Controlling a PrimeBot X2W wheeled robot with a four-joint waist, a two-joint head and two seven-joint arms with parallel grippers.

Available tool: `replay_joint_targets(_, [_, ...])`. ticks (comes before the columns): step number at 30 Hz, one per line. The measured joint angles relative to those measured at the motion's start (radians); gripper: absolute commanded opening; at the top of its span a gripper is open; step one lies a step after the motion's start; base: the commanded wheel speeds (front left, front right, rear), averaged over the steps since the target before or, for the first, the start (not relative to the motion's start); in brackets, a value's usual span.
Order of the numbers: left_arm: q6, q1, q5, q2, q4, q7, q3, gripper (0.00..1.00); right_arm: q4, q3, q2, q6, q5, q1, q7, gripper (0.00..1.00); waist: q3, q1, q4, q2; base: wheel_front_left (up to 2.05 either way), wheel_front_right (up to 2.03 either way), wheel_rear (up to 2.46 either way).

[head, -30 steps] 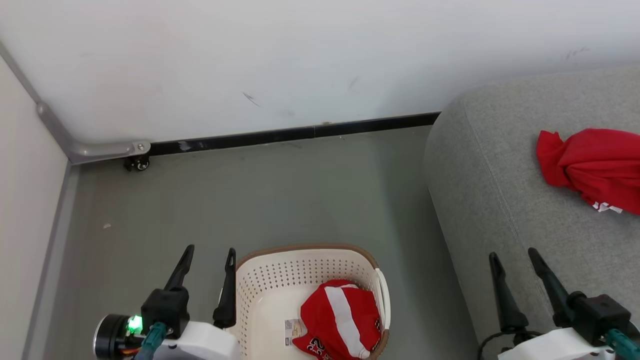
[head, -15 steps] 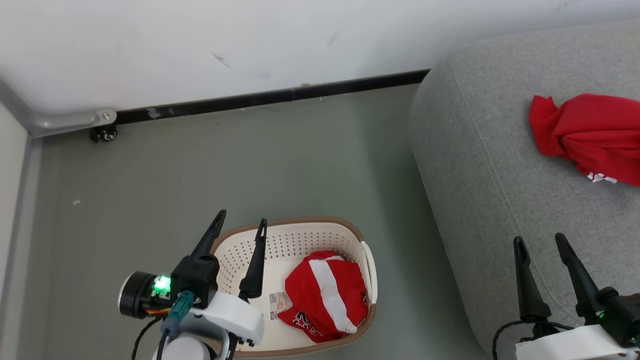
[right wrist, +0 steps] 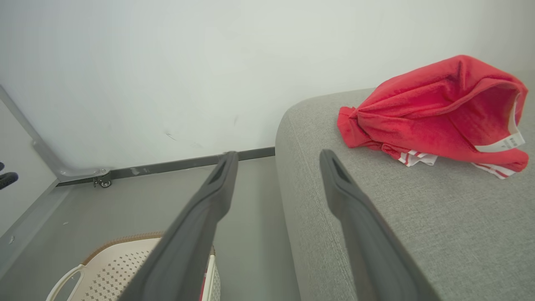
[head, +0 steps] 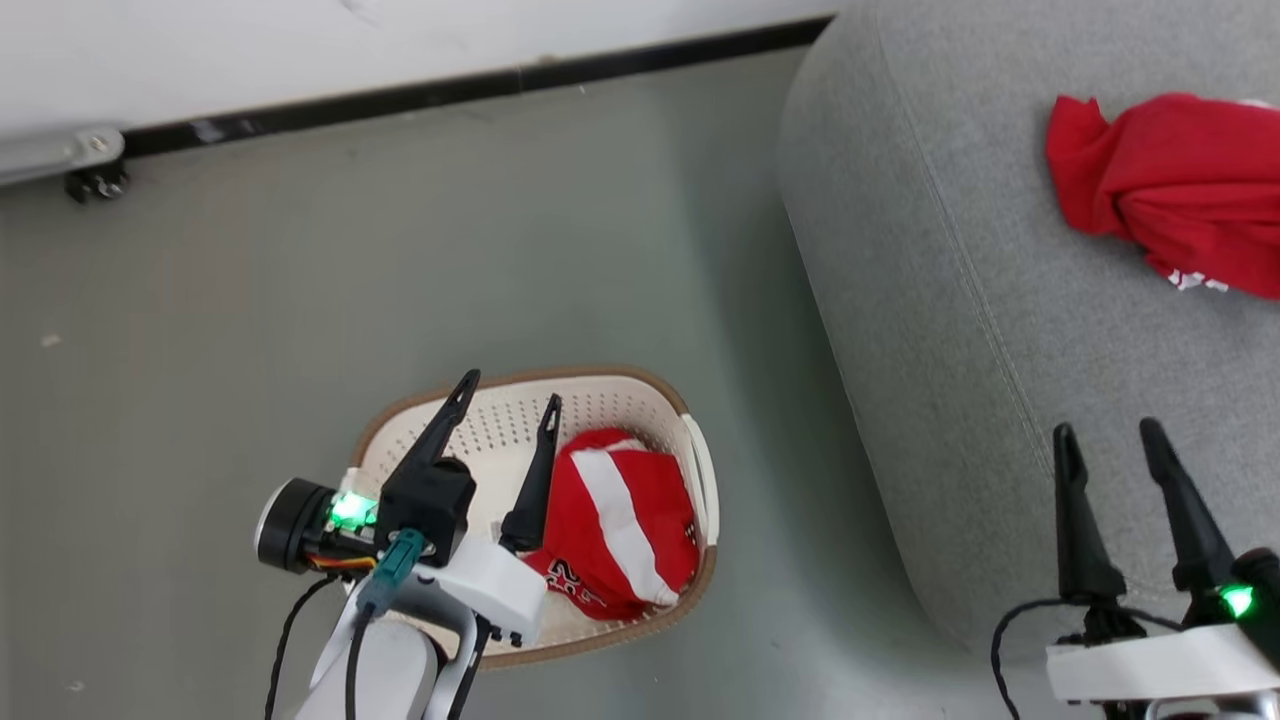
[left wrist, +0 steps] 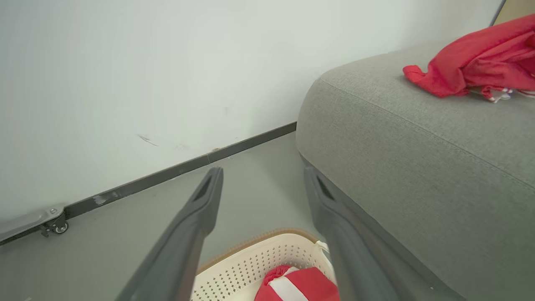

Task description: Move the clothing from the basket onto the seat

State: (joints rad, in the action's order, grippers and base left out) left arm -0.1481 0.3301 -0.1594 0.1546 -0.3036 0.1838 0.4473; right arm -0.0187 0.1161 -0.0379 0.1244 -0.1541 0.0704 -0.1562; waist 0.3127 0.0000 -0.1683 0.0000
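One piece of red clothing with a broad white stripe (head: 615, 520) lies in the cream basket (head: 640, 385) on the floor, and its top shows in the left wrist view (left wrist: 299, 286). My left gripper (head: 507, 392) hangs open above the basket's left half, holding nothing. A second piece of red clothing (head: 1175, 190) lies crumpled on the grey seat (head: 950, 300), also seen from the right wrist (right wrist: 439, 113). My right gripper (head: 1105, 432) stands open over the seat's near edge, well short of that garment.
A white wall with a black baseboard (head: 450, 88) runs along the back. A small caster and metal bracket (head: 90, 180) sit at the far left by the wall. Grey floor (head: 250, 320) lies around the basket.
The head camera has tilted down, so the whole scene slid up and left. My left gripper has moved right, from beside the basket's left rim to over its inside.
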Motion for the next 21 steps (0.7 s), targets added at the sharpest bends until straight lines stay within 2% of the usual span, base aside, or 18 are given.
replay_joint_targets(21, [0.052,0.137,0.079,0.021,-0.147,-0.053,0.077,1.00,-0.021,-0.001,0.000,0.000,-0.037,-0.140,-0.047,1.00,0.224,0.0000,-0.099,0.0000,0.00,0.00,0.00])
